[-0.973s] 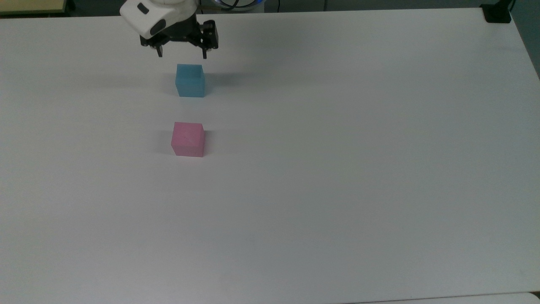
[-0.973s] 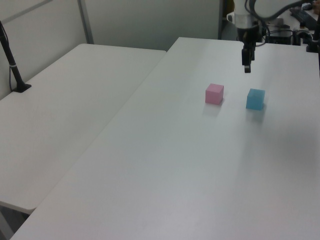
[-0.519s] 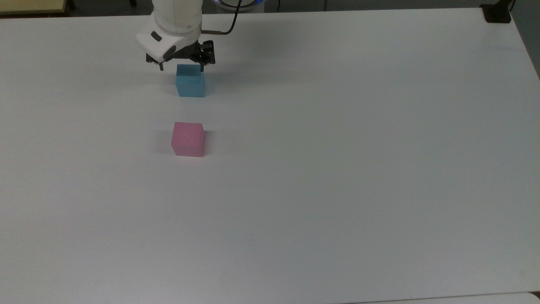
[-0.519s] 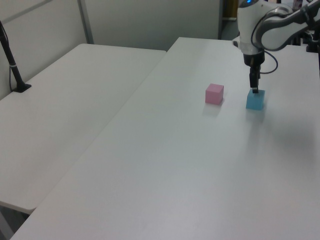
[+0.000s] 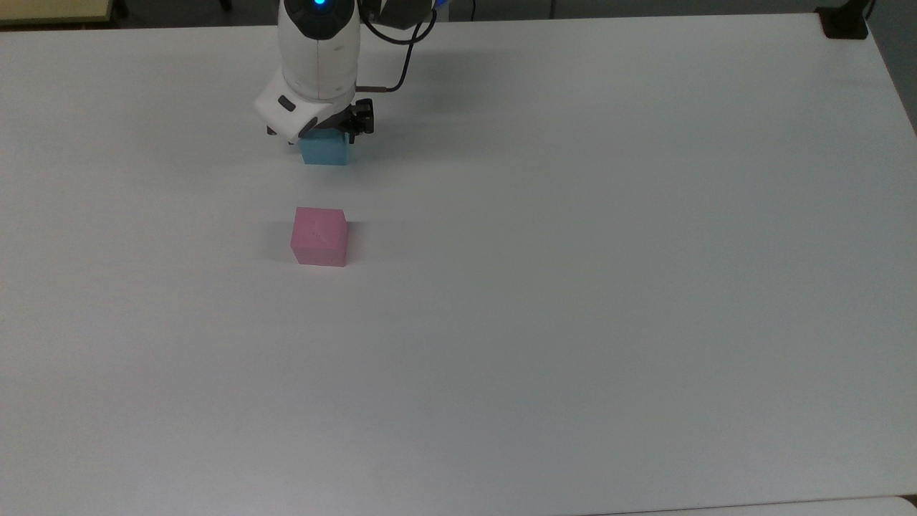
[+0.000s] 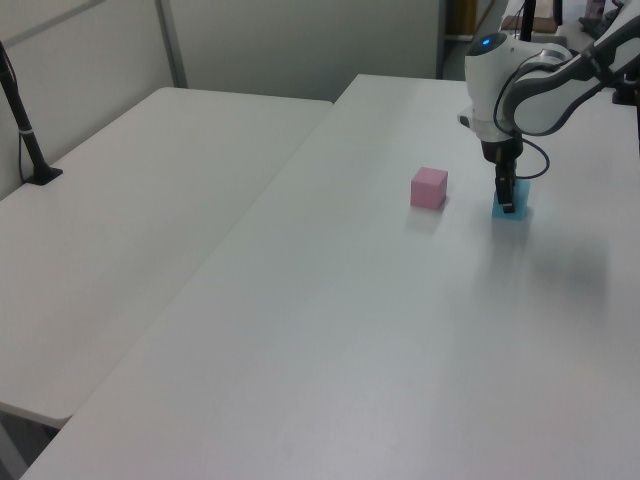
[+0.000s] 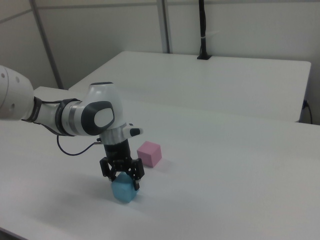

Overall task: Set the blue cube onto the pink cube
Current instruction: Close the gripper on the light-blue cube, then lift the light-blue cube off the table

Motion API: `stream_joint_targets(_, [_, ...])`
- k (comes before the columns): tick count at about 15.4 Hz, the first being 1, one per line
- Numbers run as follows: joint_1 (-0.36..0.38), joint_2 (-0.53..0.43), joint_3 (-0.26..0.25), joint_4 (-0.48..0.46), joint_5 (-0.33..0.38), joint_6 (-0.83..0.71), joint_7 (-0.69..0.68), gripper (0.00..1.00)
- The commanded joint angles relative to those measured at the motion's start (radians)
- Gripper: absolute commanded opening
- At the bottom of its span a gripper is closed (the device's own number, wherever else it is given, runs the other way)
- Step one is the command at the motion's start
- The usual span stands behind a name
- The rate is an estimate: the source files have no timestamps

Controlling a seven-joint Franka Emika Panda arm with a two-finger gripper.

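Gripper (image 7: 122,181) is down over the blue cube (image 7: 123,191), jaws apart and straddling it on the tabletop (image 5: 573,287). Best to centre, close squarely on 2 opposite faces, then lift straight up. Pink cube (image 5: 319,236) waits nearby, well apart.

The top view looks steeply down on the table (image 5: 573,287) from high up. The left view and right view look across it obliquely from directions roughly at right angles, the right view nearer. All 3 share the 2 cubes.
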Motion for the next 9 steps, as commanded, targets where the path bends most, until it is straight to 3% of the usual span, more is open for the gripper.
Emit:
stream_joint_targets(1, [-0.001, -0.016, -0.007, 0.004, -0.022, 0.006, -0.021, 0.11])
stream_joint_targets(3, [-0.004, -0.021, -0.011, 0.062, -0.008, -0.049, -0.038, 0.09])
stream_joint_targets(5, [-0.001, -0.010, -0.040, 0.195, 0.035, -0.176, -0.088, 0.09])
stream_joint_targets(7, [0.001, 0.042, -0.073, 0.366, 0.162, -0.291, -0.144, 0.10])
stream_joint_targets(9, [0.007, 0.129, -0.105, 0.537, 0.230, -0.360, -0.144, 0.12])
